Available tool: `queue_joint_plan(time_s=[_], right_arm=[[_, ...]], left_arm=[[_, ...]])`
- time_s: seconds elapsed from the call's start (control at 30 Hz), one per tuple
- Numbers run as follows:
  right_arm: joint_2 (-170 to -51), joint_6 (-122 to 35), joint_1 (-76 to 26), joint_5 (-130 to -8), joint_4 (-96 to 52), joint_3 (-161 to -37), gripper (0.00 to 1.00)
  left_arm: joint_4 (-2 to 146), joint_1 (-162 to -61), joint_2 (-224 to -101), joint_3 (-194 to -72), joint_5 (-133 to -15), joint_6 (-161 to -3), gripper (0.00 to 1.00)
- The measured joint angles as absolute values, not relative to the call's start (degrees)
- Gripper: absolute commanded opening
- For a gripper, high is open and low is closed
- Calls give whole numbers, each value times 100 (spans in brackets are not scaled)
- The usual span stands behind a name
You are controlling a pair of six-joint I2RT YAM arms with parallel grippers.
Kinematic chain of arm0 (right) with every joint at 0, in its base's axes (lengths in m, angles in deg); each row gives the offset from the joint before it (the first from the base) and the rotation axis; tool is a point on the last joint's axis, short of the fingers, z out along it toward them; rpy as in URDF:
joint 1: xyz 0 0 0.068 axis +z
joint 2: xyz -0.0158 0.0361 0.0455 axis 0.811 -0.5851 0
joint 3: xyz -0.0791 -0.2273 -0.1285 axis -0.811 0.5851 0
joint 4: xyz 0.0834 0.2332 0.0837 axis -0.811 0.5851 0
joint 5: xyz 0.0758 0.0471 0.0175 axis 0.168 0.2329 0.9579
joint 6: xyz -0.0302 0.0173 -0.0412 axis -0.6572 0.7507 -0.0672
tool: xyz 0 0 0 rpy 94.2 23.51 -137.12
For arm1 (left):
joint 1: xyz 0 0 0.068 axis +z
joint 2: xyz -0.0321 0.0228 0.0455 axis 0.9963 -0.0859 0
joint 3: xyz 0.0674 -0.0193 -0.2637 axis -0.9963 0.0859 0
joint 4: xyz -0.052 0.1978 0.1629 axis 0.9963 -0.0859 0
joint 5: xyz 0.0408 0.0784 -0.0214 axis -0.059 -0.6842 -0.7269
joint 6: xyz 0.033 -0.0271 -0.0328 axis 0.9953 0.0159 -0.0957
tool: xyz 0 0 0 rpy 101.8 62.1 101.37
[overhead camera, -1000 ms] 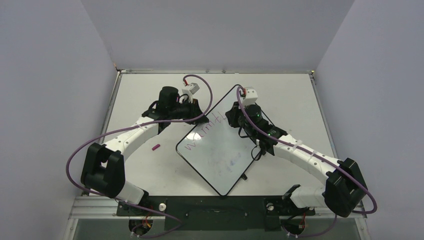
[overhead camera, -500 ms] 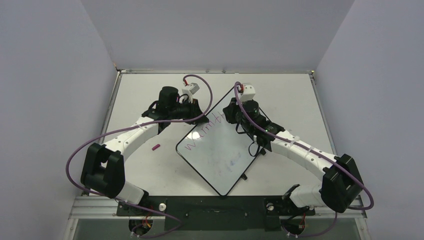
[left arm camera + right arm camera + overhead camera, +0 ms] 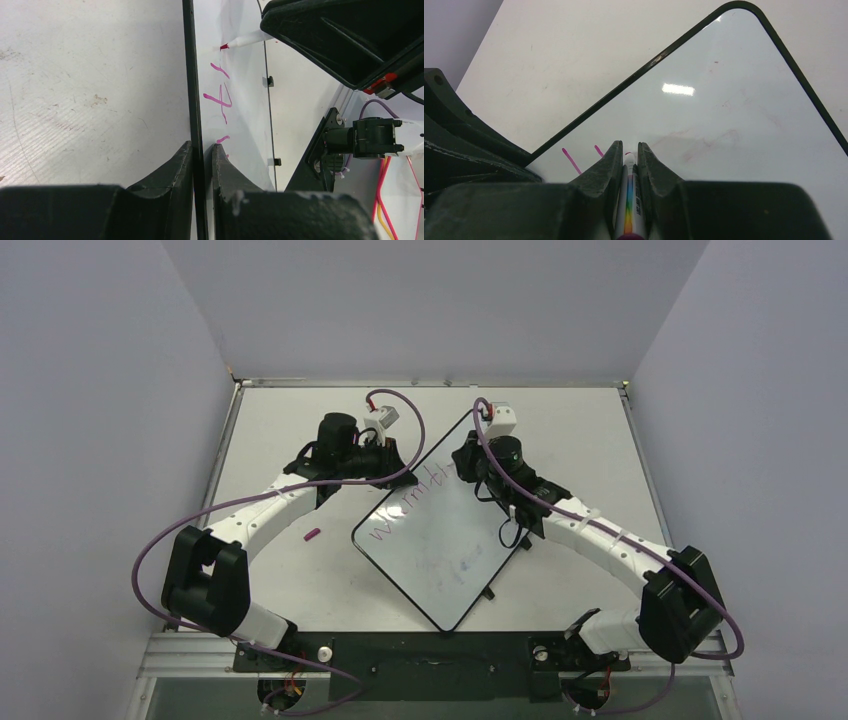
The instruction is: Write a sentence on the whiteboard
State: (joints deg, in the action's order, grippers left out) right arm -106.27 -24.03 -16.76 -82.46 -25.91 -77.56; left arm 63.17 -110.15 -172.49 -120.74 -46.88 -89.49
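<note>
Whiteboard (image 3: 420, 540) is laid at a slant in the middle of the table (image 3: 580, 430), between the two arms. Its thin black rim is pinched on the upper left side by the left gripper (image 3: 202, 160), so the board is steadied. A marker (image 3: 629, 200) is clamped between the closed-down fingers of the right gripper (image 3: 627, 150). Its pink tip is held at the end of the writing, though contact with the surface cannot be told.

Of the sentence (image 3: 405, 505), only one line is seen, along the upper left edge. It is read roughly as "Warmt", with a further stroke begun. Elsewhere only faint old smudges (image 3: 450, 562) are seen, so most of the writing is judged to be left. A small pink piece (image 3: 312, 535), perhaps the cap, is seen on the table near the left arm.
</note>
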Motion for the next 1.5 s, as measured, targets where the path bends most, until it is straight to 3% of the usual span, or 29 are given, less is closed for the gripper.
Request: queue_joint_plan(time_s=[1.5], right_arm=[[-9919, -2493, -1713, -8323, -2281, -7413, 0]], left_arm=[[6311, -11018, -17238, -12072, -4708, -8949, 0]])
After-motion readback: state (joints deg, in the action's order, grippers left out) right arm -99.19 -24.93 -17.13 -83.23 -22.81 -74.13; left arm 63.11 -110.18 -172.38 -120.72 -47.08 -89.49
